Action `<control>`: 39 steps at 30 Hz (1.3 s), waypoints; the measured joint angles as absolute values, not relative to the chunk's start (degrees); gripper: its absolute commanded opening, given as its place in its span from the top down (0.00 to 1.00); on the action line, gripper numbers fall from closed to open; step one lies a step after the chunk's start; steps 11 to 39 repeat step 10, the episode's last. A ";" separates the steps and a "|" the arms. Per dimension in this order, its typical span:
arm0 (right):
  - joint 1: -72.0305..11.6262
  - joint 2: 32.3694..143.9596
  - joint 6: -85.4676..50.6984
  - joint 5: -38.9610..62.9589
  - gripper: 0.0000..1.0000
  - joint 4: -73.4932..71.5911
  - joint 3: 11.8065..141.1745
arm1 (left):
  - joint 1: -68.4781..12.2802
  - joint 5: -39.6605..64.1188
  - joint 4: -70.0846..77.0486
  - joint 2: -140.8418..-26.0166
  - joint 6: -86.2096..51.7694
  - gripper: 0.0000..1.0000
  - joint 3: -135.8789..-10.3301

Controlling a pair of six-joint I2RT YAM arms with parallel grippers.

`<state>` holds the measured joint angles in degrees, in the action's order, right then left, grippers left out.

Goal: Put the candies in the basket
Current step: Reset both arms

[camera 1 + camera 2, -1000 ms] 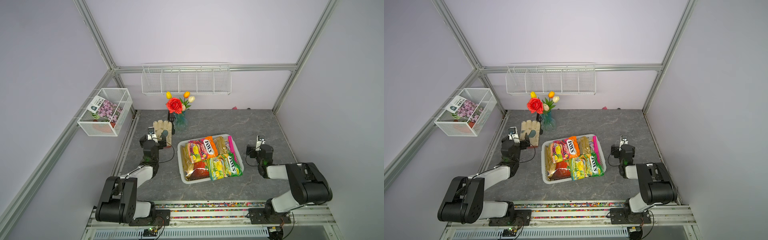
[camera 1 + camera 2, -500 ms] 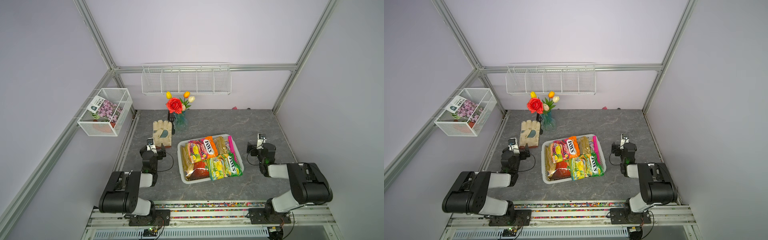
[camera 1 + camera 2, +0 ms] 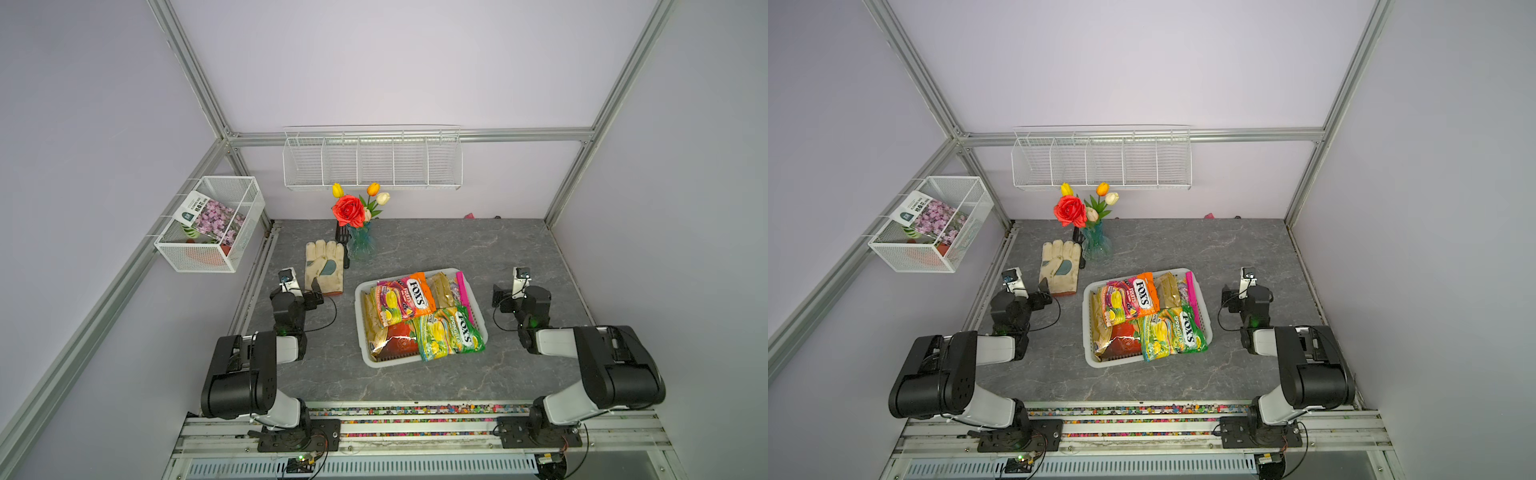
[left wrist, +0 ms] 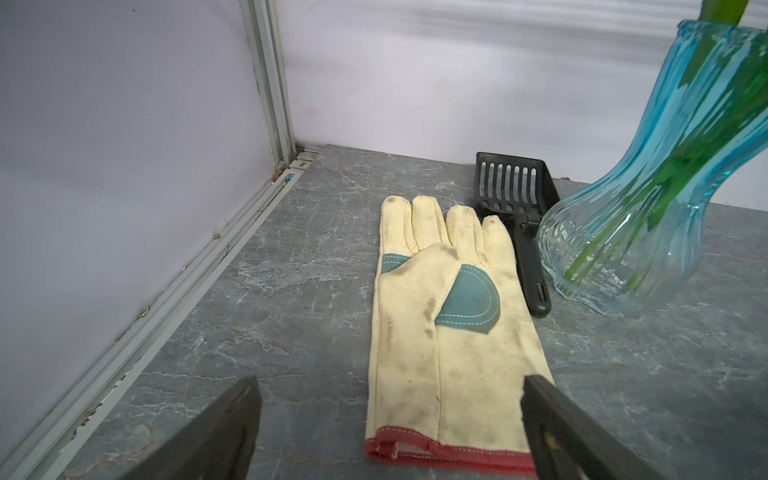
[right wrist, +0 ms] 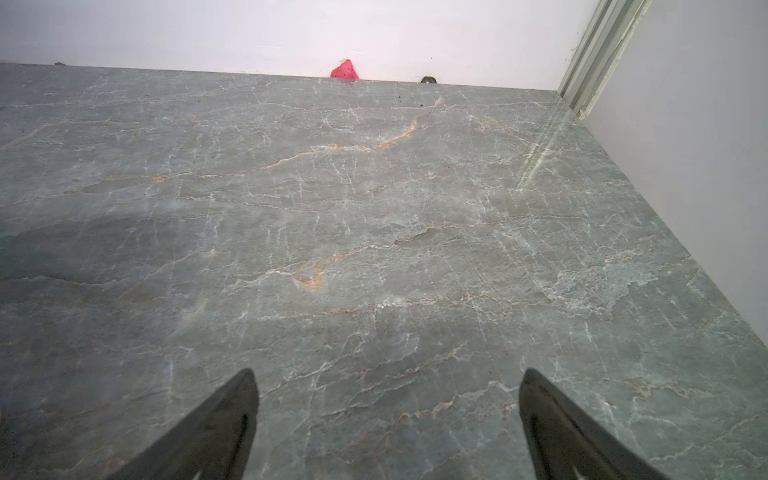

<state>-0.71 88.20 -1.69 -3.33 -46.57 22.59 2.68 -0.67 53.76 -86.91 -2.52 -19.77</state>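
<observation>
Now both arms pulled back; left fingers (image 4: 216, 432) wide, right fingers (image 5: 208, 432) wide, empty; candies (image 3: 405, 297) all in basket (image 3: 388, 362), so task looks done.

You are looking at a grey marbled tabletop (image 3: 436, 245), the basket (image 3: 388, 360) sitting near its middle. A glove (image 3: 324, 268), scoop (image 4: 513, 183) and vase (image 3: 360, 246) are resting toward its far left corner.

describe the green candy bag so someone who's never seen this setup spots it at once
On the grey table, look at the white basket in the middle. The green bag lies on top in the near corner on the robot's right, its edge over the rim. It is the only green one, printed Spring Tea.
</observation>
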 measured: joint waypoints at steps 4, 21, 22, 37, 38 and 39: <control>-0.71 88.20 -1.65 -3.22 0.01 -46.46 22.63 | 2.68 -0.14 53.52 -86.91 -2.59 0.00 -19.77; -0.73 88.20 -1.67 -3.14 0.01 -46.11 22.68 | 2.68 -0.10 53.43 -86.91 -2.59 0.00 -19.77; -0.73 88.20 -1.67 -3.14 0.01 -46.11 22.68 | 2.68 -0.10 53.43 -86.91 -2.59 0.00 -19.77; -0.73 88.20 -1.67 -3.14 0.01 -46.11 22.68 | 2.68 -0.10 53.43 -86.91 -2.59 0.00 -19.77; -0.73 88.20 -1.67 -3.14 0.01 -46.11 22.68 | 2.68 -0.10 53.43 -86.91 -2.59 0.00 -19.77; -0.73 88.20 -1.67 -3.14 0.01 -46.11 22.68 | 2.68 -0.10 53.43 -86.91 -2.59 0.00 -19.77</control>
